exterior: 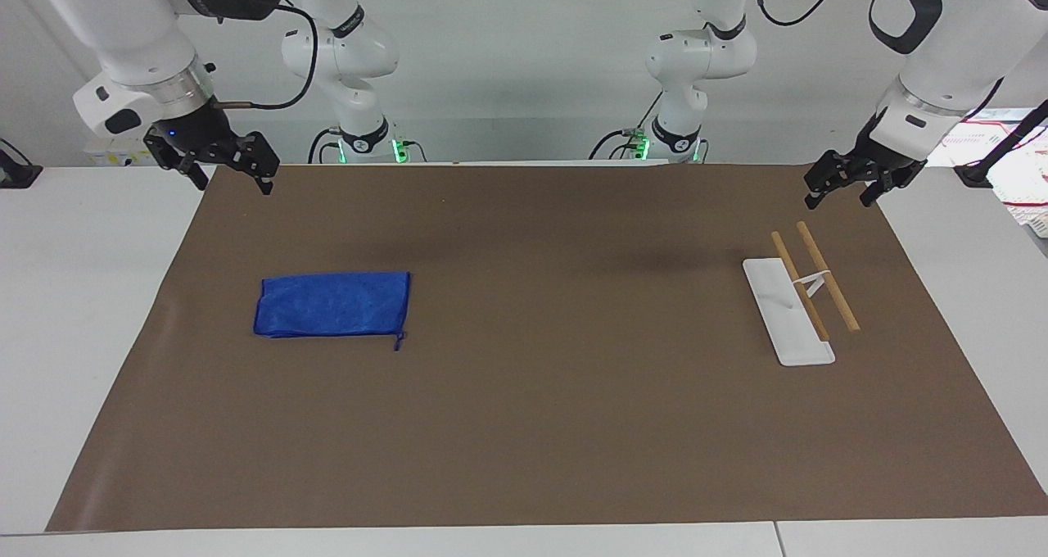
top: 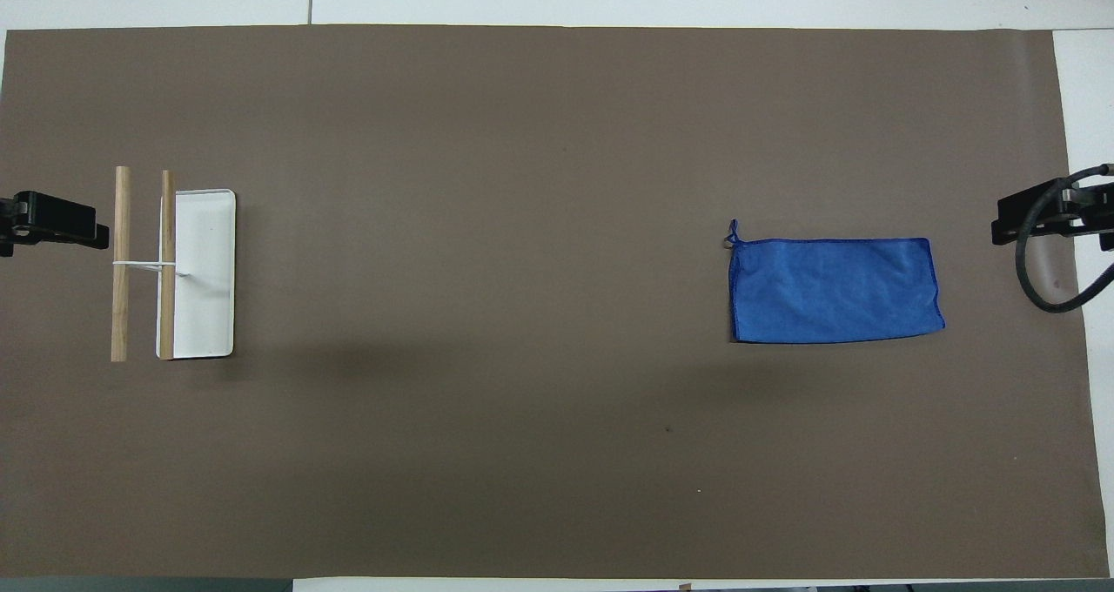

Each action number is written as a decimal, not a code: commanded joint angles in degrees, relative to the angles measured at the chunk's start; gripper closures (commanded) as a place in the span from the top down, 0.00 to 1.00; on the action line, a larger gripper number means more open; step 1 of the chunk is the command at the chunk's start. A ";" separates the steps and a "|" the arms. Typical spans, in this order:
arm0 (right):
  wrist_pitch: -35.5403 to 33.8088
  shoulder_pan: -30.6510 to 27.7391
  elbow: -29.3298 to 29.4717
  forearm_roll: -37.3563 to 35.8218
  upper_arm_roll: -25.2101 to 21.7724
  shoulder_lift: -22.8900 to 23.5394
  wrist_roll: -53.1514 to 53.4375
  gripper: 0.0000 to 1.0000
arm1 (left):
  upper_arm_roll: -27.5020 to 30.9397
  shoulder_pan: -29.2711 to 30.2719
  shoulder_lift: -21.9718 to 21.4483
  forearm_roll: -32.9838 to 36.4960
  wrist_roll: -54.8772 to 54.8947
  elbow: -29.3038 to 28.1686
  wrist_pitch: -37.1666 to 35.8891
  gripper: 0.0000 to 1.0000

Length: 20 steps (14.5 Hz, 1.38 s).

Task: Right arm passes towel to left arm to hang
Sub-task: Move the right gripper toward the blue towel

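The towel (exterior: pixel 332 305) lay flat by my right gripper (exterior: pixel 232 174) for easy grabbing. The rack (exterior: pixel 802 299) waited by my left gripper (exterior: pixel 843 187). Both grippers were wide open, holding nothing.

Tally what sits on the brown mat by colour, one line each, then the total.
Blue: 1, the towel
White: 1, the rack base
Wood: 2, the rack's two bars
Total: 4
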 commanded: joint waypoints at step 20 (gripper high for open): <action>45.16 0.87 -34.98 2.76 0.40 1.23 -0.54 1.00 | -0.53 0.54 0.03 1.01 0.31 0.13 -0.47 1.00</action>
